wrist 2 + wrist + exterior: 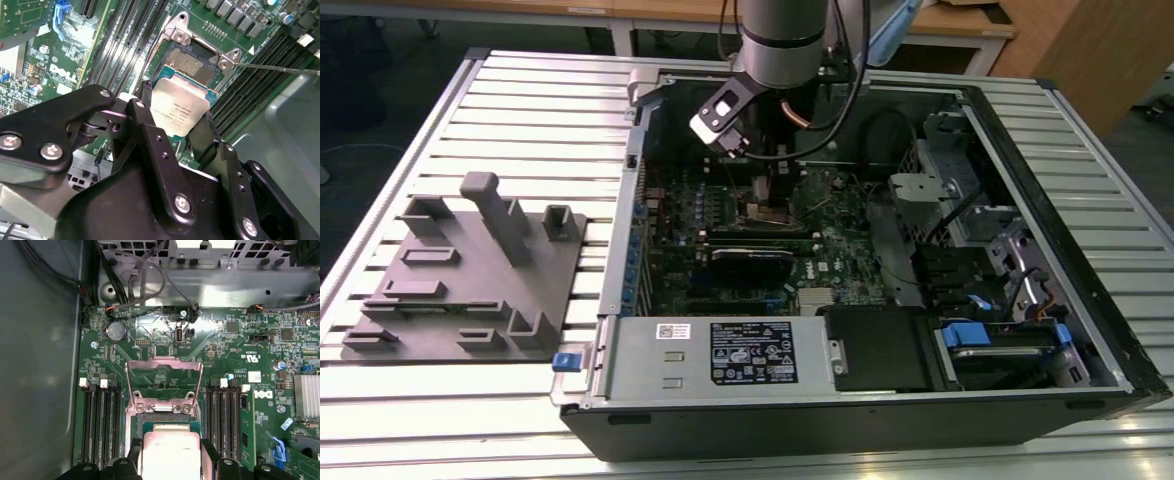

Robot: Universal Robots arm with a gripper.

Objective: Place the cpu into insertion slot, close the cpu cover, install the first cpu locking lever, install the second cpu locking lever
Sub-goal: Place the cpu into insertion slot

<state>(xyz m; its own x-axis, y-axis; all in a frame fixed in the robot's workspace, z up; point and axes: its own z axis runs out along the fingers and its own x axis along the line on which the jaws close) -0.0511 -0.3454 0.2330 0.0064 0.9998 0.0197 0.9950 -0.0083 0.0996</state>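
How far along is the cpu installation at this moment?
Done: the cpu is picked up. In hand: the gripper holds it in its jaws at the insertion slot, not seated. Left: seating it, closing the cpu cover, which stands open, and both locking levers.

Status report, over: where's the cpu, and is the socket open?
End effector shut on the cpu. Cpu held above the insertion slot, not seated. Cpu cover stands open, nothing blocking the slot.
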